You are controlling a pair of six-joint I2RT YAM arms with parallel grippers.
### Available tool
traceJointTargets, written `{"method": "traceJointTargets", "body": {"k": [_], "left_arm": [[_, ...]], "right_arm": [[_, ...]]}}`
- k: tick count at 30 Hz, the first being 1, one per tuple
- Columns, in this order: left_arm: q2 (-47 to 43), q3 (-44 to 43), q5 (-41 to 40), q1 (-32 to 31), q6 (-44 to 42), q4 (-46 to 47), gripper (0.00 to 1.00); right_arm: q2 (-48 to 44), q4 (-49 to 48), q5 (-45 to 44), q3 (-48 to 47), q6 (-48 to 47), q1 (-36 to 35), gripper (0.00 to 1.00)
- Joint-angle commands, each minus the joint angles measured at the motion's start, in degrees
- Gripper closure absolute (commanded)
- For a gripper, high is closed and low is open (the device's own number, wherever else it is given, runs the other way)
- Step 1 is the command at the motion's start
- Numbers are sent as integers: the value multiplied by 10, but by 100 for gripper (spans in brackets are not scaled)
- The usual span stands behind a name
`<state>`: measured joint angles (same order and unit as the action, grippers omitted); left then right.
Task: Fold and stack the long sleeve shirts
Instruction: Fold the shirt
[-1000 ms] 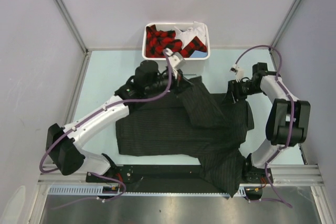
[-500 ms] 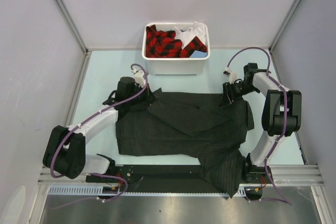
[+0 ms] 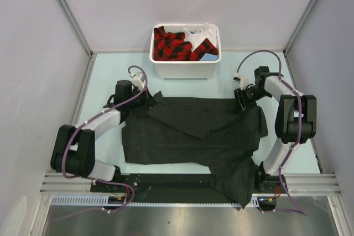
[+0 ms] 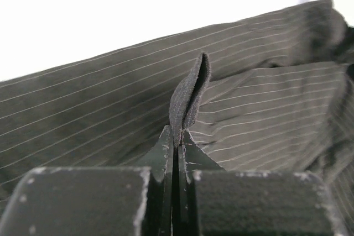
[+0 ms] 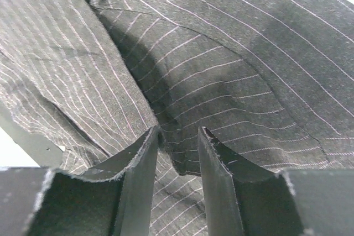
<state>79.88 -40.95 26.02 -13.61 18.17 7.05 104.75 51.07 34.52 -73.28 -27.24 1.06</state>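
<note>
A black pinstriped long sleeve shirt point(image 3: 188, 136) lies spread across the table. My left gripper point(image 3: 145, 99) is at its far left corner, shut on a thin folded edge of the fabric point(image 4: 188, 95), which stands up out of the closed jaws point(image 4: 178, 136). A sleeve stretches from there across the shirt's far edge. My right gripper point(image 3: 241, 103) rests on the far right corner. In the right wrist view its jaws point(image 5: 179, 132) stand apart, with a loose fold of the shirt point(image 5: 232, 53) between the fingers.
A white bin point(image 3: 186, 72) with red-black plaid and white clothes point(image 3: 171, 45) stands at the back centre, just beyond the shirt. One part of the shirt point(image 3: 238, 183) hangs over the near edge at the right arm's base. Grey walls close in both sides.
My left gripper has carried the sleeve from the shirt's middle to the far left and lowered it. The sleeve now lies along the far edge. The right gripper has barely moved.
</note>
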Motion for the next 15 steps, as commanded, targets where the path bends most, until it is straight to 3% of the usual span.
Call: {"method": "traceJointTargets", "body": {"k": [1, 5, 10, 12, 15], "left_arm": [[51, -40, 34, 31, -32, -32, 100], [75, -53, 22, 45, -41, -66, 90], [93, -69, -3, 76, -42, -135, 71], [93, -73, -4, 85, -51, -155, 57], [81, -89, 10, 95, -77, -180, 52]], "right_arm": [[-10, 5, -25, -20, -3, -5, 61], [-15, 6, -46, -18, -4, -9, 65], [-38, 7, -57, -42, 9, -26, 53], [-46, 10, -60, -69, 11, -26, 50], [-53, 32, -61, -97, 2, -28, 50]]}}
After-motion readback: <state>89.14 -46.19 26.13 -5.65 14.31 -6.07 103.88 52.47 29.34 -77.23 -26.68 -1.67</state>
